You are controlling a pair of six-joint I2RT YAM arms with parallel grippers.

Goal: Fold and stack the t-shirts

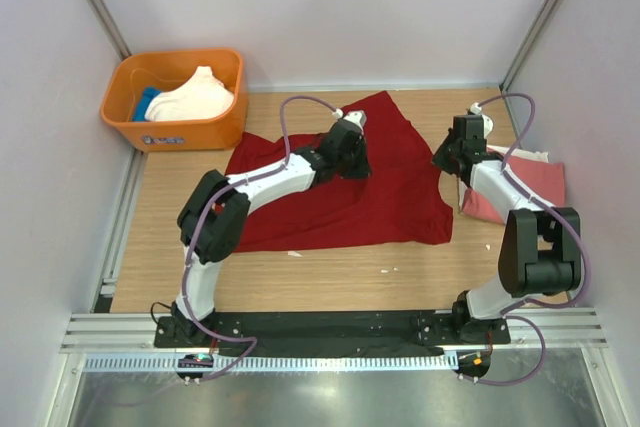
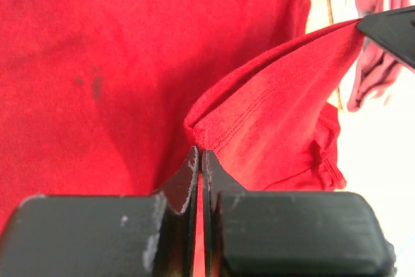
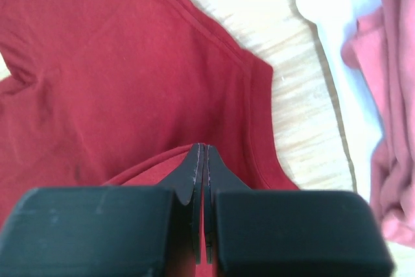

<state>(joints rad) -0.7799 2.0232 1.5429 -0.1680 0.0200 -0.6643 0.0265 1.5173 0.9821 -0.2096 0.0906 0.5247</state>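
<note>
A dark red t-shirt (image 1: pixel 340 202) lies spread across the middle of the table. My left gripper (image 1: pixel 352 162) is over its upper middle, shut on a raised fold of the red cloth (image 2: pixel 259 115). That fold runs taut to the tip of my right gripper (image 2: pixel 389 27). My right gripper (image 1: pixel 452 159) stands at the shirt's right edge, shut on a red fold (image 3: pixel 149 163) with the armhole hem (image 3: pixel 256 121) beside it. A salmon-pink t-shirt (image 1: pixel 535 187) lies at the right on a white one (image 1: pixel 530 155).
An orange tub (image 1: pixel 175 132) stands at the back left, holding a cream t-shirt (image 1: pixel 200 97) and blue cloth (image 1: pixel 147 102). Side walls close in both flanks. Bare wood (image 1: pixel 330 272) lies between the red shirt and the arm bases.
</note>
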